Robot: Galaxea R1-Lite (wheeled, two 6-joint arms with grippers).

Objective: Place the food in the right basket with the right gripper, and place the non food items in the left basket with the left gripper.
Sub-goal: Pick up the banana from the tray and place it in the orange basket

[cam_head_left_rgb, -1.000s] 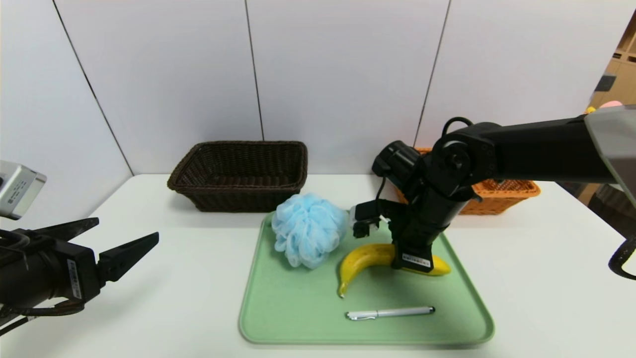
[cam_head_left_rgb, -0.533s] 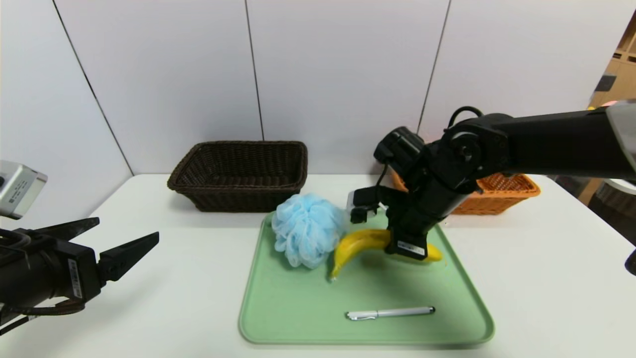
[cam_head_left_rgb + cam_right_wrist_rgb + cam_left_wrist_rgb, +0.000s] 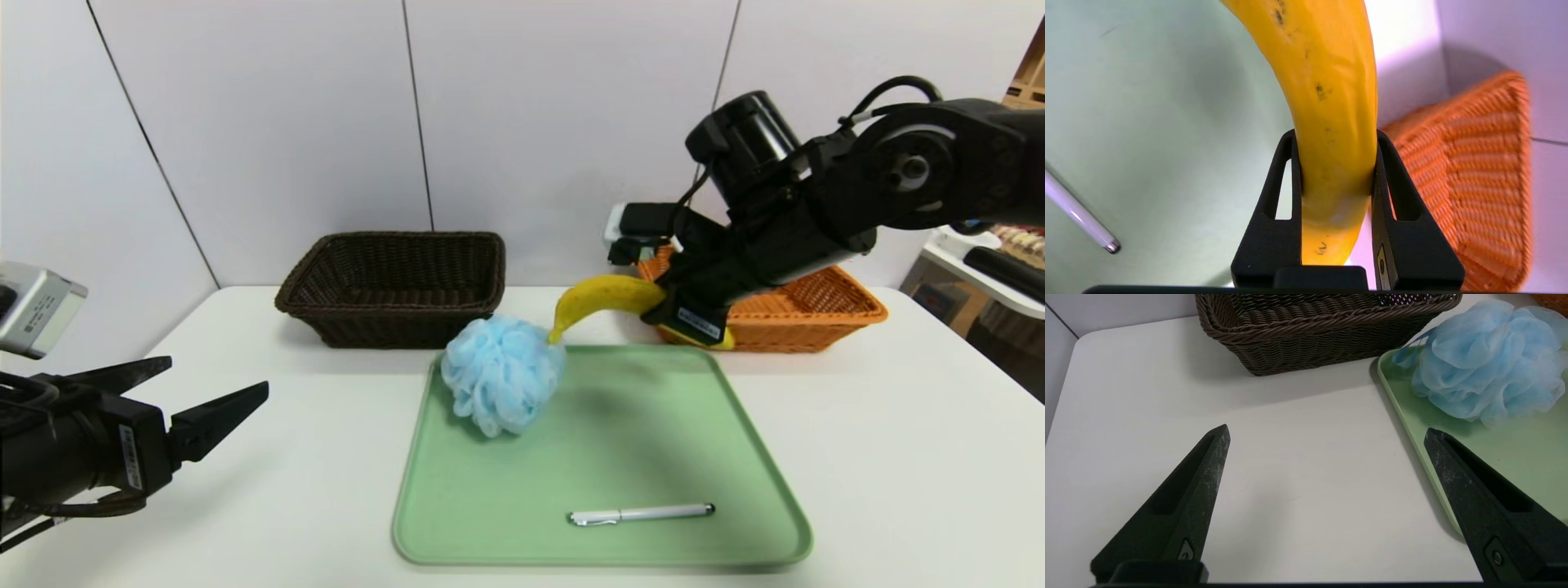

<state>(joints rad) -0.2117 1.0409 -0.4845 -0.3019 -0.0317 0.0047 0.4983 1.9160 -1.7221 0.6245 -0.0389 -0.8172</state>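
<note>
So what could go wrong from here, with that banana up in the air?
The banana is pinched between the fingers of the right gripper with both ends sticking out, so it could twist or slip. It isn't over the orange basket yet; lowered too soon, it might catch on the rim. Its tip also hangs right by the blue bath pouf and might nudge it.

We seem to be at a lab-like robot station: a white table (image 3: 326, 457) backed by pale panels (image 3: 563, 131), with what may be wooden shelving (image 3: 1030, 77) at the far right edge.
</note>
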